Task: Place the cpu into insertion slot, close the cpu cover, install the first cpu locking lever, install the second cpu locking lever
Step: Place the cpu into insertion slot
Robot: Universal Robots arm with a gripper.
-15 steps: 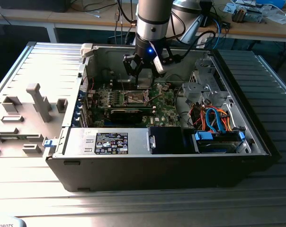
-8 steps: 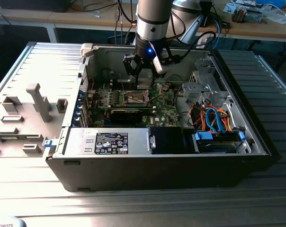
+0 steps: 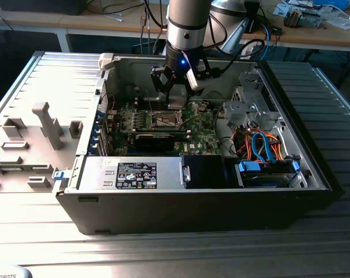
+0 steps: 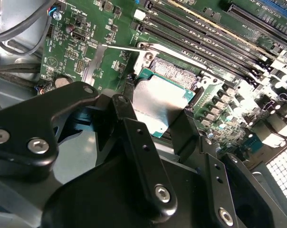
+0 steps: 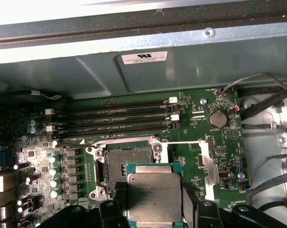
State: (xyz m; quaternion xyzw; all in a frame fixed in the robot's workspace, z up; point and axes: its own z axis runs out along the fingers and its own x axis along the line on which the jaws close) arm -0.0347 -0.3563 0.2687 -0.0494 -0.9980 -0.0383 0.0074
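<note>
cpu (image 5: 154,192) clamped between jaws of the gripper (image 5: 154,206), just beside the empty insertion slot (image 5: 126,164) — placing step in hand; calls for squaring over it, lowering flat.

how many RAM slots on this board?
8. The memory slots lie side by side in two parallel banks on the green board, one on each side of the insertion slot. The bank away from the case wall is hidden in the first wrist view.
</note>
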